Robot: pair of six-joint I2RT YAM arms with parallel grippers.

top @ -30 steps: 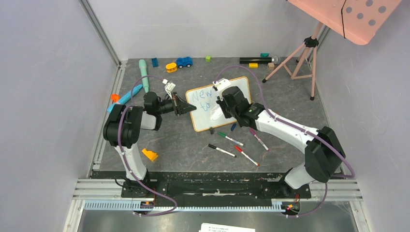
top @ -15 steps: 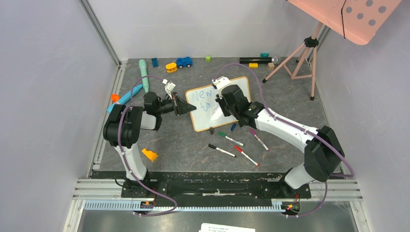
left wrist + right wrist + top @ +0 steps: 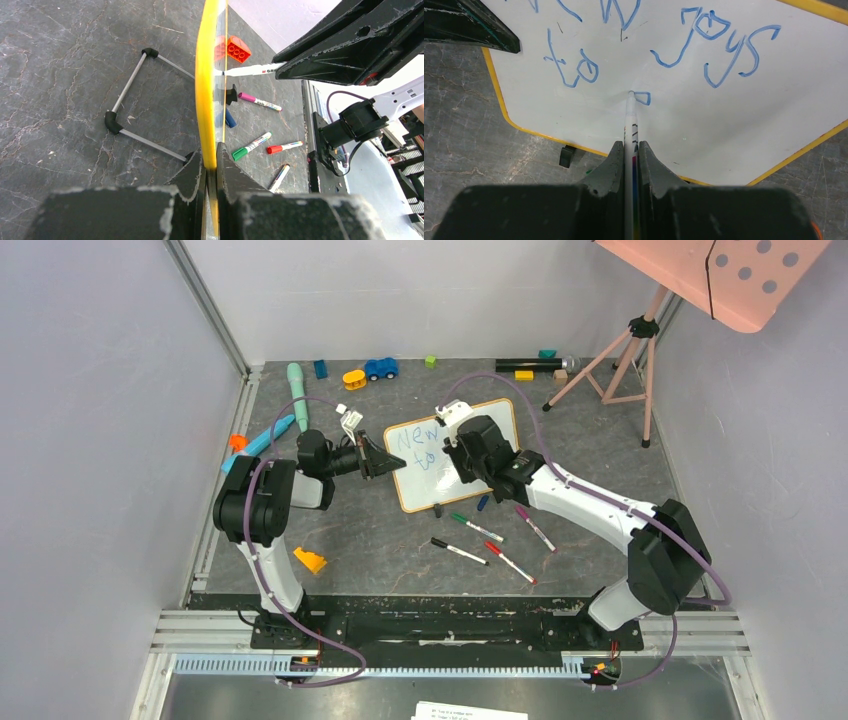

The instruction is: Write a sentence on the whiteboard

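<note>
Whiteboard (image 3: 418, 488) sits mid-table between the two arms, just far of the loose markers (image 3: 490, 540). It is tipped up off the surface, with one black clip foot (image 3: 566, 155) showing at its near edge. Left gripper (image 3: 210, 155) is clenched on the board's left frame edge, a thin pinch on the rim only. Right gripper (image 3: 629, 147) is clamped around a marker (image 3: 629, 117) lying along the jaw line, nib down on the white surface. The sentence (image 3: 659, 57) reads "New joys" on the far line and "to" on the near line; a small blue loop sits right at the nib, so I judge the next word is barely begun and the task is partly done. Risks from here:

1. Nib pressure works against a board held only at one edge. If the push is too firm, the frame could slide or pivot in the left jaws and the stroke would skew.
2. The marker is held between two narrow fingers. Drag across the surface could twist it off line, giving faint or broken letters.
3. The right fingers ride near fresh ink. Too low a pass toward the right could smear "joys".
4. The near line has limited height above the frame, so large letters could run onto the rim.

The top view hides the nib behind the right wrist, so contact is read from the wrist view alone.
</note>
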